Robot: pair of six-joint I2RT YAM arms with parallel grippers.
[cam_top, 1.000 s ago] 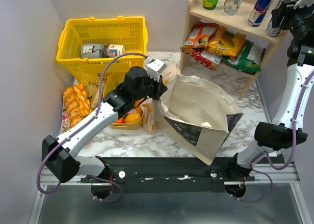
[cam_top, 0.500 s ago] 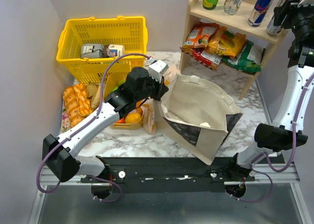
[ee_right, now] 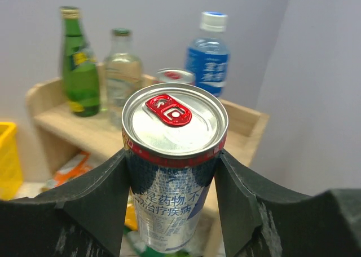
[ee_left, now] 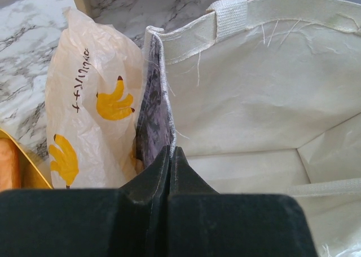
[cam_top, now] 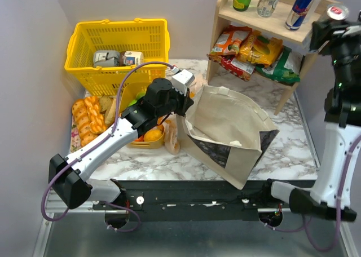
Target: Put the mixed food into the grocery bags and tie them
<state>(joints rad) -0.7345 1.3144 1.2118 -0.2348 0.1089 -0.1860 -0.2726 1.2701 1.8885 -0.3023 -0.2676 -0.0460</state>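
**A:** Top view first. The right gripper is up by the shelf, jaws partway apart and clamped round a can. A second can stands on the shelf.

**B:** The left gripper is at the near-left rim of the tote, with the peach bag crumpled just beside it. Fruit lies under that arm, not yet bagged.

**A:** Left wrist now. The fingers are pressed right together, and the tote's edge runs down into the tips. That looks like a pinch on the fabric, holding the mouth open.

**B:** You can't read that pinch from above. This view also gives the banana prints on the peach bag, but shows nothing of the can.

**A:** The worry is that thin fabric sliding out of that pinch. Then the mouth sags, and the can lands on the rim or knocks the tote over.

**B:** Right wrist: the can stands upright between the two fingers, red tab on top. Behind it are a green bottle, a clear bottle and a water bottle.

**A:** That's a crowded spot. A careless swing out could clip the bottles. The can's sides are smooth, so a fast carry might let it slip.

**B:** And this camera sees no tote at all. Only the top view shows the two are well apart.
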